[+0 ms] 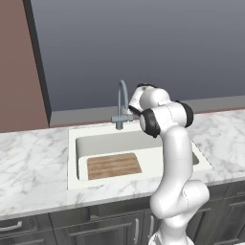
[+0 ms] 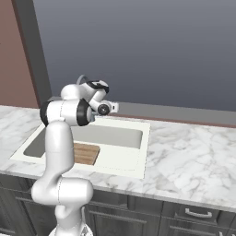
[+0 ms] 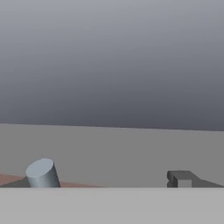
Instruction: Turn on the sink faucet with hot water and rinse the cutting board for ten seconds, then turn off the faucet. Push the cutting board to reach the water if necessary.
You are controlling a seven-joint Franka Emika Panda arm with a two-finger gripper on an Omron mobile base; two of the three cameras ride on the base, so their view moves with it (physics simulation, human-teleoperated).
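Low in the sink [image 1: 72, 158], left half, the cutting board [image 1: 114, 165] lies flat and dry. Faucet [image 1: 121, 103] stands at the far rim; hand [image 1: 132, 107] just right of it, spread cannot be told. Marble worktop [image 1: 33, 162] all round.

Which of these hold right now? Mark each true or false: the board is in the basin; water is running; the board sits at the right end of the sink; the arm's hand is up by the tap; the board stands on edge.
1. The cutting board lies in the sink. True.
2. Water is running from the faucet. False: no stream shows under the spout.
3. The board sits at the right end of the basin. False: it lies at the left end.
4. The arm's hand is up near the faucet. True: the gripper is right beside it.
5. The board stands on edge. False: it lies flat on the bottom.
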